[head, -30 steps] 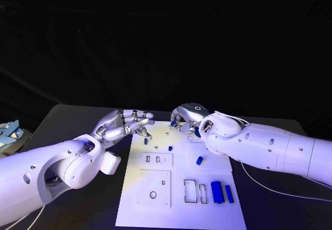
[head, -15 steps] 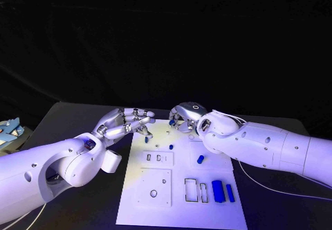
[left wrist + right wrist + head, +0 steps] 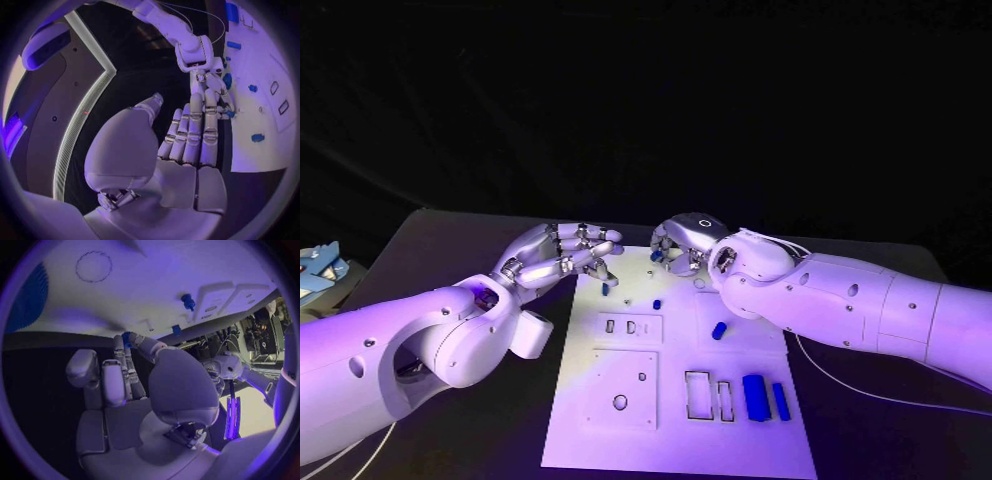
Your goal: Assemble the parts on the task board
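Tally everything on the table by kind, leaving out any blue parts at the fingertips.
Left robot hand, right robot hand: 2
Task board: 1
Blue parts lying clear: 5
Total: 8

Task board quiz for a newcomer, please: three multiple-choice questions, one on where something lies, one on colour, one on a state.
1. The two long blue bars lie at the task board in its: A far left corner; B near right corner; C middle.
2. The task board is: A white; B red; C green.
3. The rectangular slots beside the bars are: A filled; B empty; C under a hand.
B, bars rest nearest the robot, rightward; A, plainly white; B, only outlines show.
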Controlling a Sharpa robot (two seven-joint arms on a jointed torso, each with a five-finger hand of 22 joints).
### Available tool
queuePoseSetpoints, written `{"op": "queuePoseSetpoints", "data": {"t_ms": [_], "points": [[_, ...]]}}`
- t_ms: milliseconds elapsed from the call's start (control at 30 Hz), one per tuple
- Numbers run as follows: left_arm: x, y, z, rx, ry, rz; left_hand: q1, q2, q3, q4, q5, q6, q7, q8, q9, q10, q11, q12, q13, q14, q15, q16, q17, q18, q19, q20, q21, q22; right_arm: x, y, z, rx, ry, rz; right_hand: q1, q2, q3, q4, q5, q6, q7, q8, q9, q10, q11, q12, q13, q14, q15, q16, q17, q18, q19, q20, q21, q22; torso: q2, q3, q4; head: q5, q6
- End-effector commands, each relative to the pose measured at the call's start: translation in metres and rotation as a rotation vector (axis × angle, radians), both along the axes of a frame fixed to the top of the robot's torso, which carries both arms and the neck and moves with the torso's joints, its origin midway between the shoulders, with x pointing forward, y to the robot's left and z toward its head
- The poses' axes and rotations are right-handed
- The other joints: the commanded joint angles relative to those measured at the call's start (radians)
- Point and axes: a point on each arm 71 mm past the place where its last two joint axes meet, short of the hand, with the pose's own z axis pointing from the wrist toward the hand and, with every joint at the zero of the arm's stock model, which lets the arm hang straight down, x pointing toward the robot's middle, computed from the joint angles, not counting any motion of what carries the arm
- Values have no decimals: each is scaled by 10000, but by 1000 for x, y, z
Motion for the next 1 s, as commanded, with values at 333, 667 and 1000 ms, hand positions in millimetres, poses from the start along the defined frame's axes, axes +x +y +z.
{"op": "queuePoseSetpoints", "data": {"t_ms": [333, 667, 1000], "points": [[-1, -3, 2, -48, -74, -255, -59, 47, 48, -11, 40, -76, 435, -51, 19, -79, -9, -58, -12, -111, -1, 34, 3, 82, -91, 27, 61, 13, 2, 1, -2, 29, 143, -22, -368, -563, -120, 303, -113, -1324, 392, -820, -115, -1584, 454, -550, -332, 60, 353, -355, -776, 42, -595, 328, -777, -936, 9, -16, -6, 22, -42], [1, -1, 2, -37, -59, -197, -59, 47, 48, -11, 40, -76, 435, -51, 19, -79, -9, -58, -12, -111, -1, 34, 3, 82, -91, 27, 61, 13, -7, -16, 0, 350, 253, -114, -347, -833, -567, 361, 14, -1878, 317, -1248, -198, -2178, 503, -507, -537, -88, 399, -656, -1320, 142, -851, 397, -1234, -1442, -11, 3, -16, 63, 24], [4, 6, 0, 28, 10, -27, -68, 51, 48, -4, 40, -79, 436, -56, 23, -80, -6, -61, -9, -129, 4, 29, 1, 82, -111, 33, 62, 13, -22, -69, 19, 2518, 1965, -1172, -222, -1176, -1623, 456, 658, -1349, 236, -812, 128, 434, -19, 3815, 2037, -2, 2, -535, -1082, 154, -874, 64, -1511, -1496, -114, 78, -253, 56, 58]]}}
